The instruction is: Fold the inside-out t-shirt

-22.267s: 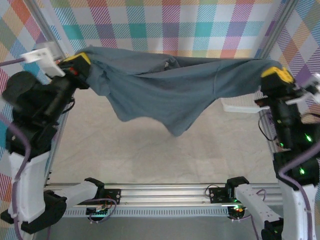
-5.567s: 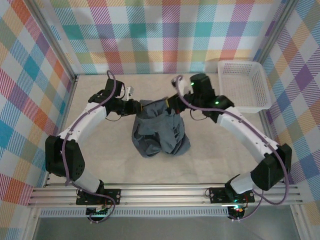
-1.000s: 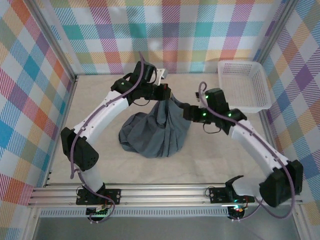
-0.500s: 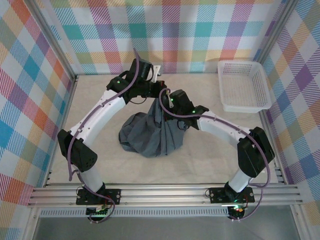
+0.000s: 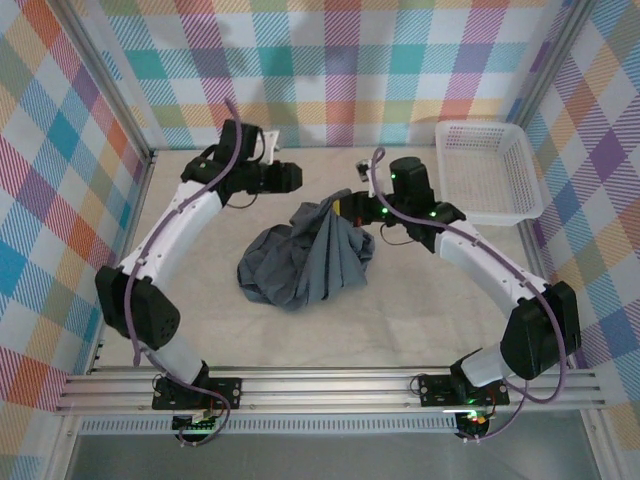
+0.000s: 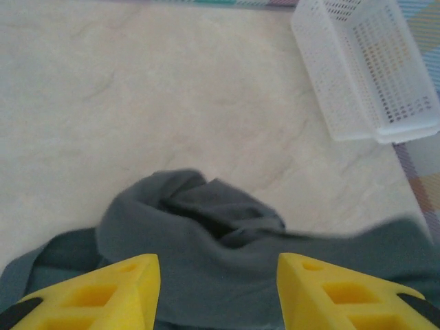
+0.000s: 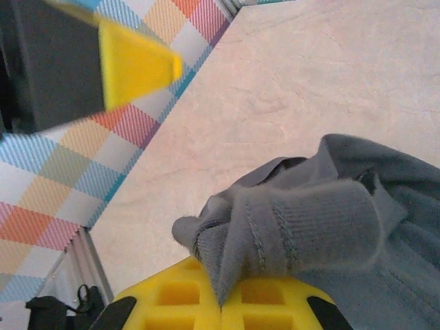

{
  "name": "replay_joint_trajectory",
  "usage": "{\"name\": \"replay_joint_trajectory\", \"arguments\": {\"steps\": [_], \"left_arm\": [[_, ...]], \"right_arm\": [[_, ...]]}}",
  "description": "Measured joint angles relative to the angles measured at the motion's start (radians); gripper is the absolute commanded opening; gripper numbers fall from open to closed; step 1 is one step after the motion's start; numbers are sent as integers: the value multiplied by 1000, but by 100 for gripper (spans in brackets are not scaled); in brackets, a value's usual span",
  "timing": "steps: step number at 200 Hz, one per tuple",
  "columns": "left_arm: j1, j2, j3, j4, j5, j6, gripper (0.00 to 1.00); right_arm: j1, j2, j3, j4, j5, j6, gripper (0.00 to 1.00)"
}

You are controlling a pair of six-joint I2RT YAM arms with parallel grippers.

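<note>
T-shirt (image 5: 305, 265) tents up to the right fingers (image 7: 179, 297) pinching its edge; left fingers (image 6: 103, 289) hover spread, empty.

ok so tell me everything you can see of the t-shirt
The t-shirt is plain slate blue-grey soft cloth, crumpled in a heap on the cream table, not folded. One ribbed, stitched edge is raised into a peak, pinched in the shut right gripper. The open left gripper hangs just above it without gripping. It lies clear of the white mesh basket.
</note>
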Motion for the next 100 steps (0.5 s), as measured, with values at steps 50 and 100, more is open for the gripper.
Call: {"name": "replay_joint_trajectory", "arguments": {"steps": [50,100], "left_arm": [[-4,-219,-397,129,22,-27,62],[-40,-112,-602,332,-7,-91,73]], "right_arm": [[-24,27,0,-1,-172,-1,0],[-30,46,0,-4,-210,8,0]]}}
